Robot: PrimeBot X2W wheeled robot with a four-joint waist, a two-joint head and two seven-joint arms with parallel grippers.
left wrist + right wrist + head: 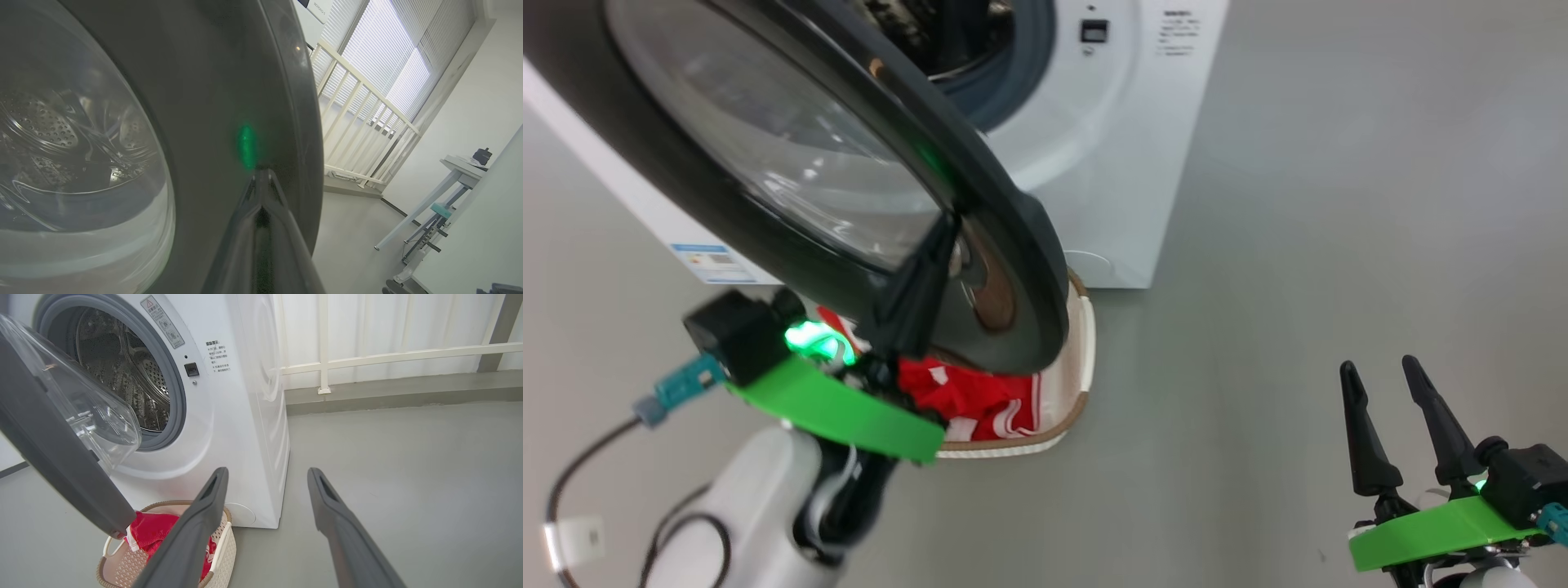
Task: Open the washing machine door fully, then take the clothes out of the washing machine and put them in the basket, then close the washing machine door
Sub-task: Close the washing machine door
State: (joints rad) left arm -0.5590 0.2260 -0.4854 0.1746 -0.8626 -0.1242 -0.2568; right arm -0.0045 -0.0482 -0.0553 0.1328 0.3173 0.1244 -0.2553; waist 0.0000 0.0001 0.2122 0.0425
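Note:
The washing machine door point(1013, 245) stands partly open, swung out over the basket point(1082, 359). My left gripper point(947, 233) is shut, with its tips touching the door's black outer face near the rim; the left wrist view shows the closed tips point(261, 175) against the door point(204, 81). Red clothes point(972, 400) lie in the basket point(224, 547), partly hidden by the door point(49, 449). The washing machine point(245, 437) shows a bare steel drum point(122, 367). My right gripper point(1380, 367) hangs open over the floor at the lower right, its fingers apart and nothing between them point(265, 473).
A white railing point(367, 357) runs along the wall behind the washer. In the left wrist view a light table point(457, 167) stands off to the side. A cable point(588, 474) loops by my left forearm. Grey floor stretches to the washer's right.

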